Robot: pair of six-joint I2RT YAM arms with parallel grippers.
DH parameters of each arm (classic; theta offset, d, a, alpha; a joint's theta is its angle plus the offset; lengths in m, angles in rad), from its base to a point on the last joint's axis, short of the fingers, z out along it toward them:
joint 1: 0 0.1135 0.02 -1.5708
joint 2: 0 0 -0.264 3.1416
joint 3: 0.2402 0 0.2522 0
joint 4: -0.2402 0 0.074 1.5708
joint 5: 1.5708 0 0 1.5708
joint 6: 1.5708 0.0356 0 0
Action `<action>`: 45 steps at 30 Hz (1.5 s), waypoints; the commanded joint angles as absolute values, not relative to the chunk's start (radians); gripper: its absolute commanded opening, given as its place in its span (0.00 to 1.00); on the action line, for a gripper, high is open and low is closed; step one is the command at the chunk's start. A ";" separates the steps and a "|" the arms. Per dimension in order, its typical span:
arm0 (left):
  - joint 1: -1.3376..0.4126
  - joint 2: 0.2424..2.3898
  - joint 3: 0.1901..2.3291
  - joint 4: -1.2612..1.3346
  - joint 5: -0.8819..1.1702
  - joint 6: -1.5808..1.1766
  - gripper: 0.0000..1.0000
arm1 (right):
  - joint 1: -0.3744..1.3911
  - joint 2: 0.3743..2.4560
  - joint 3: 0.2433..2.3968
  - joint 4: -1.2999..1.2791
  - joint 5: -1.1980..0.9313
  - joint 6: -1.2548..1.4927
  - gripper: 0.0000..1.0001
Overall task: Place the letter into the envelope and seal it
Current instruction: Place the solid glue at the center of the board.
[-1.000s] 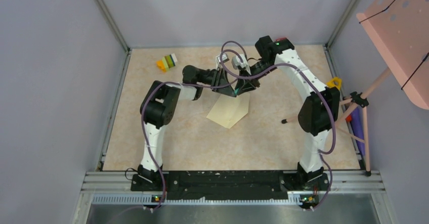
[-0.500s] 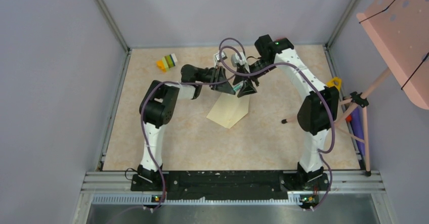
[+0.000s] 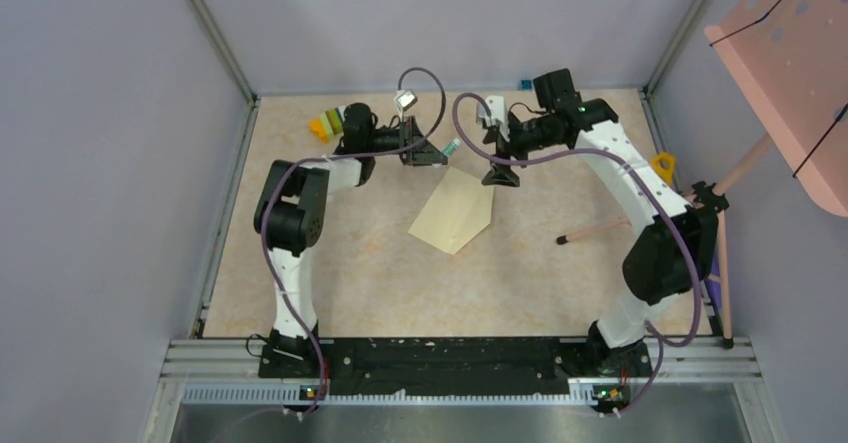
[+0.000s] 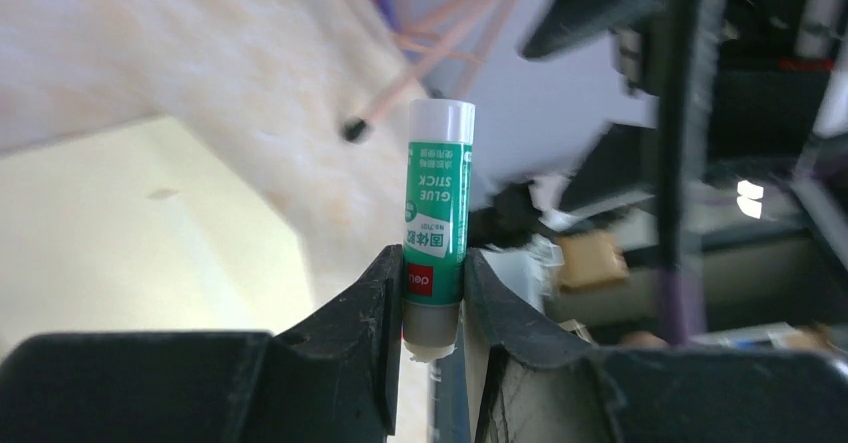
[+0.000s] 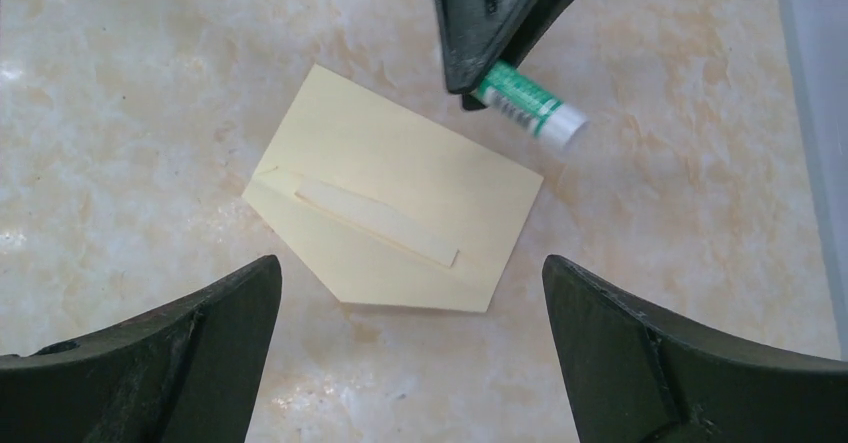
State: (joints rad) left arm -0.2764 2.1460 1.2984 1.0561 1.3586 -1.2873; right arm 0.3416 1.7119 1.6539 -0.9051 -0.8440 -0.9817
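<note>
right wrist: envelope [image 5: 395, 203] below right claw [image 5: 408, 268]

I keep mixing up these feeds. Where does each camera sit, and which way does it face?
Top external: above and behind, looking down on the beige marbled table; left arm and right arm show.
Left wrist: behind the left gripper, looking across the table; it grips a green-and-white glue stick.
Right wrist: behind the open right gripper, looking down on the pale cream-yellow paper envelope.
Shared: all show envelope and glue stick.
</note>
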 commanded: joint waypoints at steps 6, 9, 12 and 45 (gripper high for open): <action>-0.235 1.937 1.455 -0.219 0.863 -0.242 0.03 | 0.334 1.448 1.330 -0.606 -0.653 -0.840 0.99; -0.224 1.888 1.414 -0.336 0.680 -0.131 0.03 | 0.334 1.376 1.222 -0.534 -0.641 -0.807 0.99; -0.207 1.857 1.352 -0.382 0.529 -0.086 0.03 | 0.334 1.324 1.149 -0.466 -0.636 -0.781 0.99; -0.195 1.927 1.257 -0.477 0.009 -0.190 0.54 | 0.342 1.246 1.038 -0.362 -0.622 -0.773 0.99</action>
